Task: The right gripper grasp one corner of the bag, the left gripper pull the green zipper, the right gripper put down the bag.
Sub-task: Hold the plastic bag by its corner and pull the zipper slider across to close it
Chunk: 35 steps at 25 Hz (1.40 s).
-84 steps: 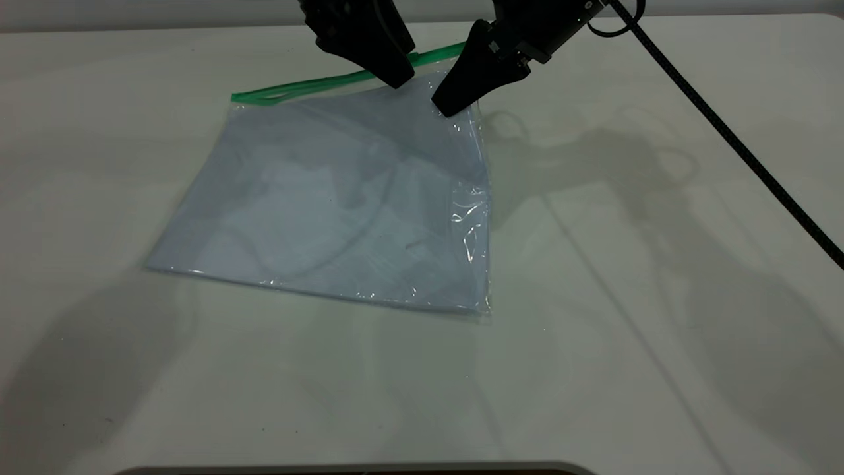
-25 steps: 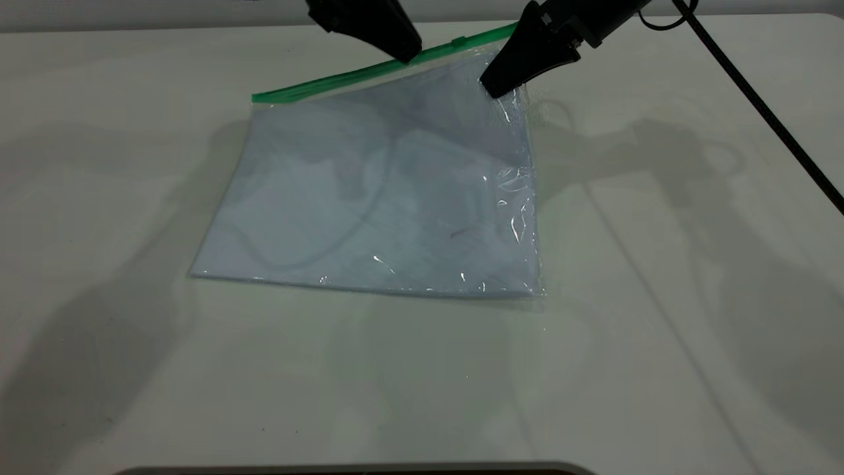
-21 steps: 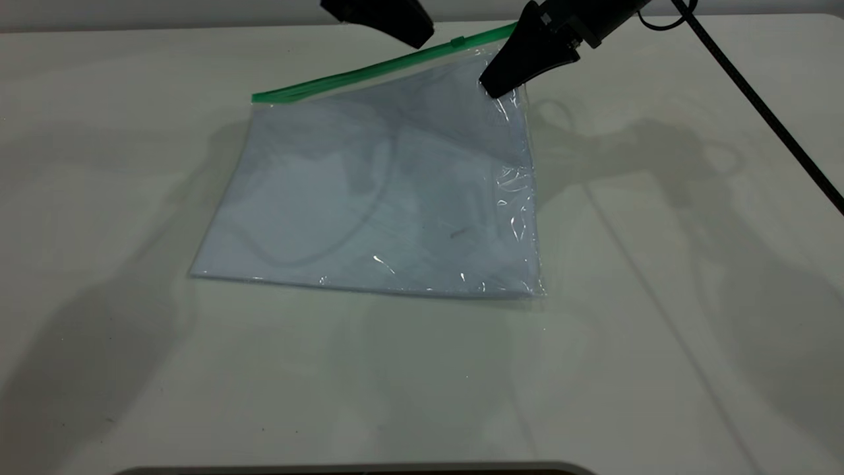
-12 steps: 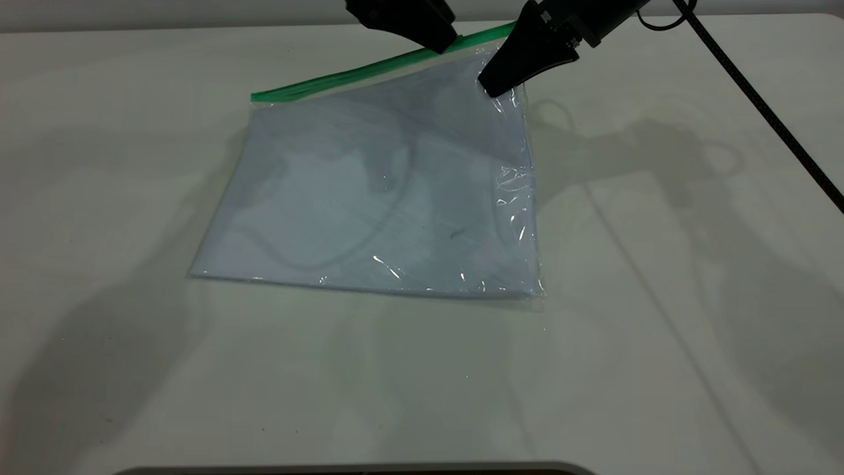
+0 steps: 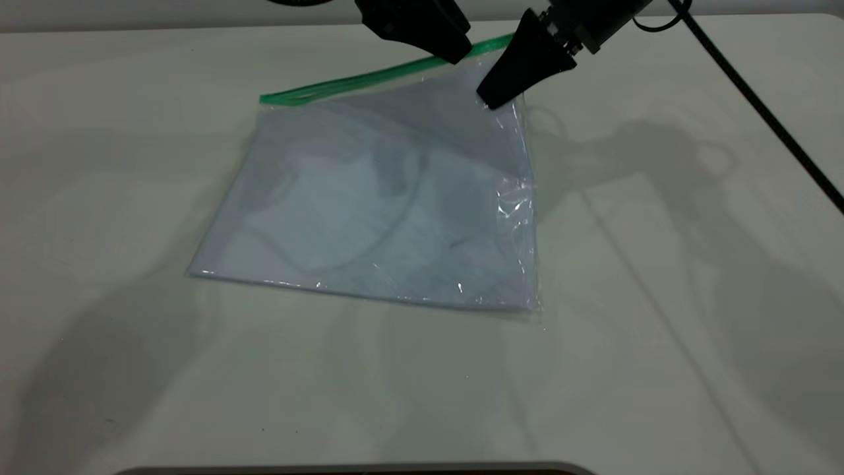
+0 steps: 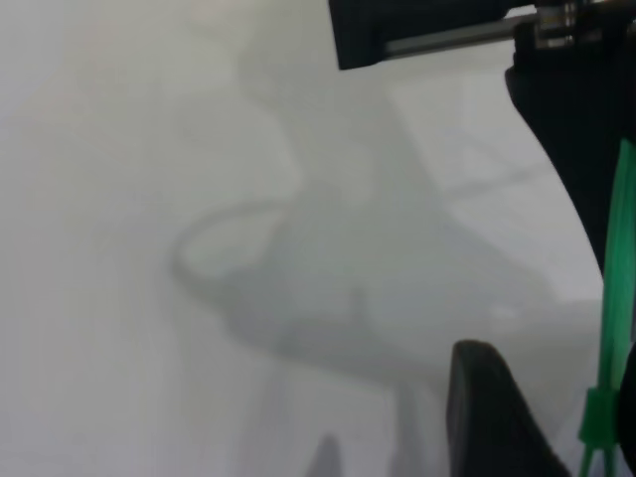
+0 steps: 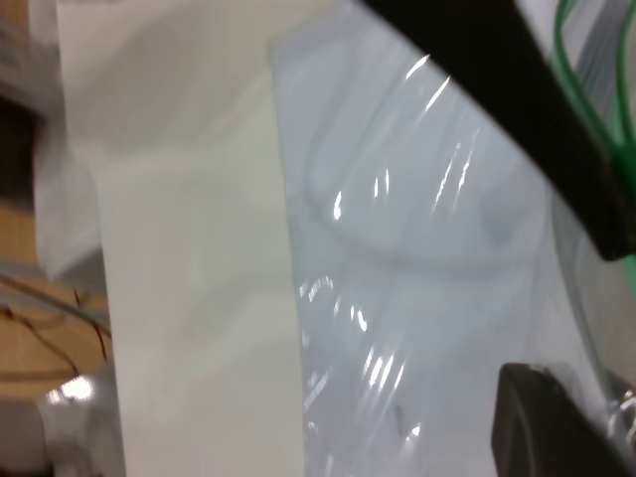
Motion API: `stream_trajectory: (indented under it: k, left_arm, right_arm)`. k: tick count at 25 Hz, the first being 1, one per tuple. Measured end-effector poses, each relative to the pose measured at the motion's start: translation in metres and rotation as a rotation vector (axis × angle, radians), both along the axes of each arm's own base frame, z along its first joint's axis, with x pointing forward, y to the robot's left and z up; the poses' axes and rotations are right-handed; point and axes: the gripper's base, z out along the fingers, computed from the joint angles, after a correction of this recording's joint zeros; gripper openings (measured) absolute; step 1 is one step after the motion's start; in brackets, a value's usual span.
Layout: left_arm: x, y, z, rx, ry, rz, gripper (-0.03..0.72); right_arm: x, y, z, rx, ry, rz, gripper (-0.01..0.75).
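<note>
The bag is a clear pouch with pale sheets inside, lying on the white table with its far right corner lifted. My right gripper, the one with the braided cable, is shut on that raised corner. The green zipper runs along the far edge, and its left end gapes slightly. My left gripper sits on the zipper close to the held corner. In the left wrist view the small slider tab lies between its parted fingers. The right wrist view shows crinkled film.
The right arm's black braided cable slants across the table's right side. Wide bare tabletop lies in front of and to both sides of the bag. A dark rounded edge shows at the near rim.
My left gripper has slid right along the zipper to the slider by the held corner. The bag has shifted a little, and the right gripper has stayed clamped on its corner.
</note>
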Motion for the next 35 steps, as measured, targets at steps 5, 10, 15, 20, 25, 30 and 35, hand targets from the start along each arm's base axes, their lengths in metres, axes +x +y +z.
stream_trajectory:
  k: [5,10,15,20,25,30,35]
  left_arm:
    - [-0.006,0.000,0.000,-0.005,0.052,-0.044,0.348]
    - [-0.011,0.000,0.001,-0.001,0.088,-0.080,0.347]
    - [-0.008,0.010,-0.002,0.039,0.110,-0.057,0.347]
    - [-0.005,0.023,-0.002,0.057,0.145,-0.038,0.347]
    - [-0.008,0.024,-0.002,0.057,0.172,-0.059,0.347]
    - [-0.008,0.024,-0.002,0.059,0.178,-0.052,0.347]
    - [-0.003,0.024,0.005,0.053,0.159,-0.039,0.347]
  right_arm:
    - [-0.010,0.011,-0.005,-0.091,-0.014,0.101,0.033]
    - [-0.014,0.021,-0.005,-0.094,-0.013,0.131,0.033]
    - [-0.018,0.036,-0.001,-0.028,-0.025,0.145,0.033]
    - [-0.021,0.045,0.000,-0.002,-0.047,0.177,0.033]
    - [-0.022,0.048,0.001,0.012,-0.048,0.176,0.033]
    - [-0.022,0.049,0.001,0.012,-0.038,0.167,0.033]
    - [-0.022,0.049,0.001,0.009,-0.021,0.150,0.033]
